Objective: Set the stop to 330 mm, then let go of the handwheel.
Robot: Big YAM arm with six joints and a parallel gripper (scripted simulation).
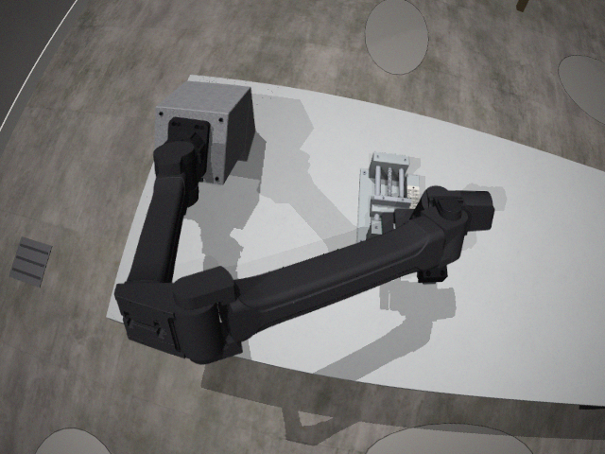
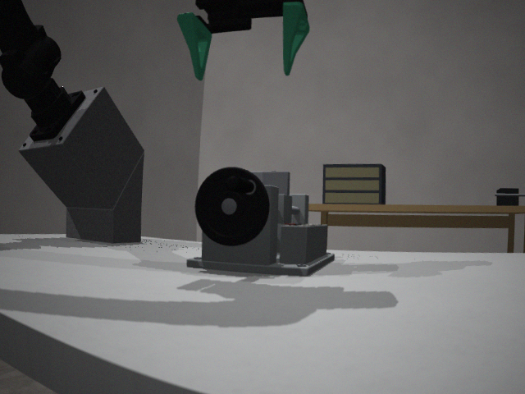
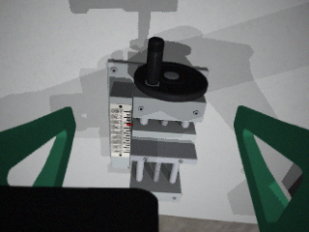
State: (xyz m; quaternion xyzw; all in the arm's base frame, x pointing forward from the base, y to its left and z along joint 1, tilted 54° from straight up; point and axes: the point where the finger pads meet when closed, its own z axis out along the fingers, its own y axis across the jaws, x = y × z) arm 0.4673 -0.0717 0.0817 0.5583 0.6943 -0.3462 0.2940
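The hand (image 2: 244, 77) (image 3: 154, 115), spread wide, hangs above the black handwheel (image 2: 216, 222) (image 3: 193, 86).

Black handwheel (image 2: 215, 222) (image 3: 190, 87) stands upright, its crank protruding.

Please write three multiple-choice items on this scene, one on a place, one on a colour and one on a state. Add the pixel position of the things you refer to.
1. Where is the gripper (image 2: 244, 77) (image 3: 154, 115)?
A. Above the handwheel device
B. Resting on the white table top
C. Beside the drawer unit

2. What colour is the pointer at the scale?
A. Blue
B. Red
C. Yellow

3. How does the gripper stand?
A. Shut on the crank handle
B. Shut on nothing
C. Open, holding nothing

1: A, the exterior view shows the fingertips up over the device with the handwheel (image 2: 212, 216) (image 3: 188, 87).
2: B, the wrist view shows a red pointer (image 3: 129, 125) at the scale (image 3: 116, 137).
3: C, both green fingers (image 2: 292, 35) stand wide apart, with nothing between them in the exterior view.
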